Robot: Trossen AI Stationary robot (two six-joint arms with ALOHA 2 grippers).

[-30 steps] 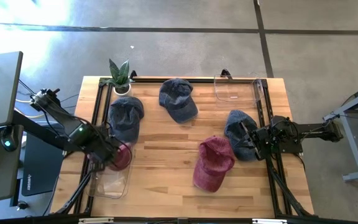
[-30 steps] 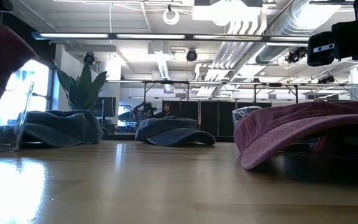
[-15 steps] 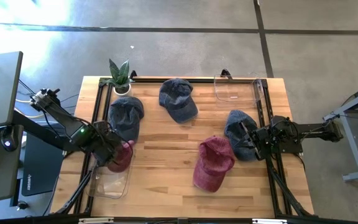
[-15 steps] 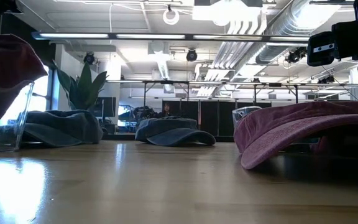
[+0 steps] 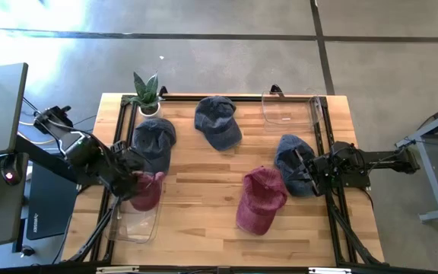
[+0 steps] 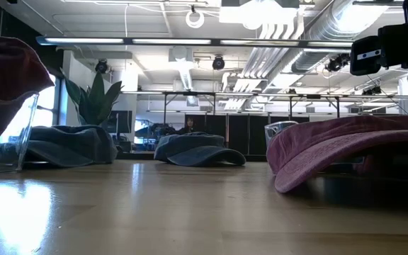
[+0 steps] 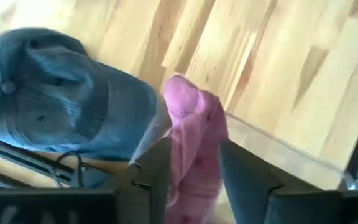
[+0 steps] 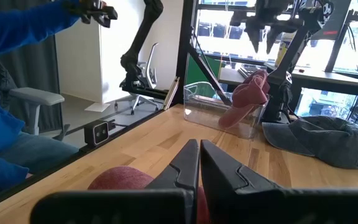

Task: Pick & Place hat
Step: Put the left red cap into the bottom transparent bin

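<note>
Hat, maroon cloth point(image 7: 194, 149), sits loose below my parted left jaws point(image 7: 194, 177), fabric bunched up and hanging soft. My left gripper point(image 5: 131, 183) hangs over the clear bin point(image 5: 135, 222) at the tabletop's point(image 5: 204, 198) left front corner, hat point(image 5: 147, 190) draped on the bin's far rim, long axis running down into it. Hat is straight below, so left arm is the one for it. Bin walls are thin, stiff, see-thru plastic; a denim-blue cap point(image 5: 153, 142) lies just beyond. Right gripper point(image 5: 309, 172) waits at the right edge by another blue cap point(image 5: 291, 158), jaws together, holding nothing. Second maroon cap point(image 5: 261, 199) lies mid-tabletop; planks are pale wood.
</note>
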